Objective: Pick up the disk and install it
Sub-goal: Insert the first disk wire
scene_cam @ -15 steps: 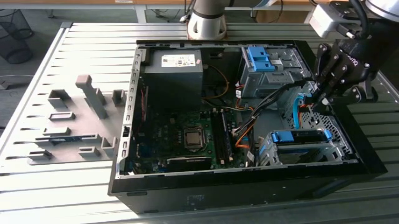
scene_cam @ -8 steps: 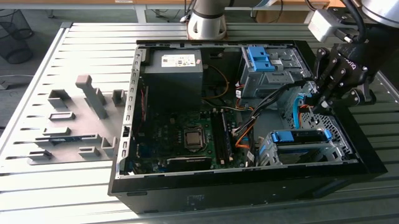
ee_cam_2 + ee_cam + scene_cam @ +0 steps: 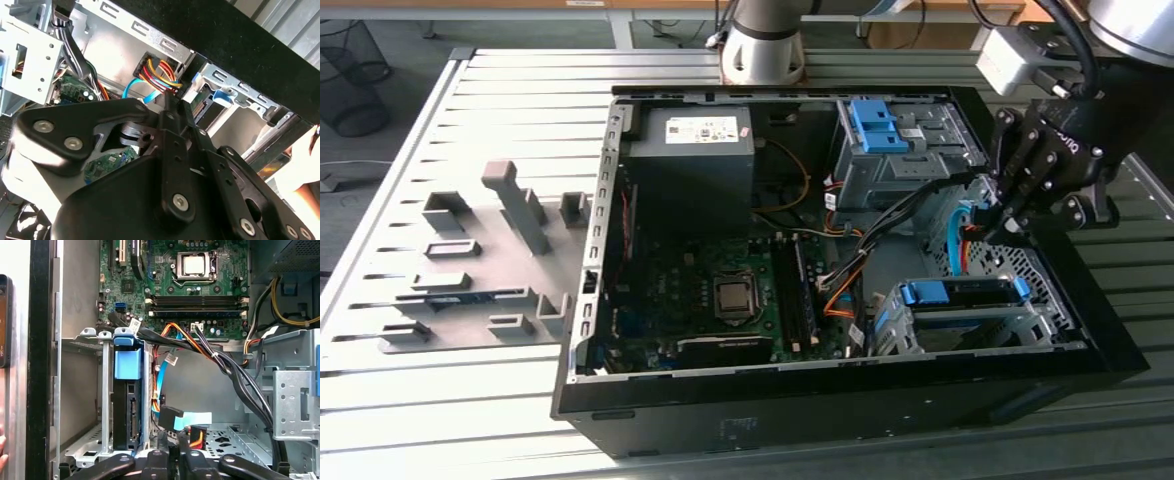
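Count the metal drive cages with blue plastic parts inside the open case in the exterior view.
2. One drive cage sits at the far end of the case, near the arm's base. The other cage is at the near end, below the gripper. Cables may hide more.

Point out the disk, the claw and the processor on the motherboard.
disk (image 3: 126, 415): first wrist view, its dark connector edge, seated in the metal bay.
claw (image 3: 1007, 228): exterior view, midway between the fingertips, above the cables.
processor (image 3: 735, 296): exterior view, the middle of its metal lid.
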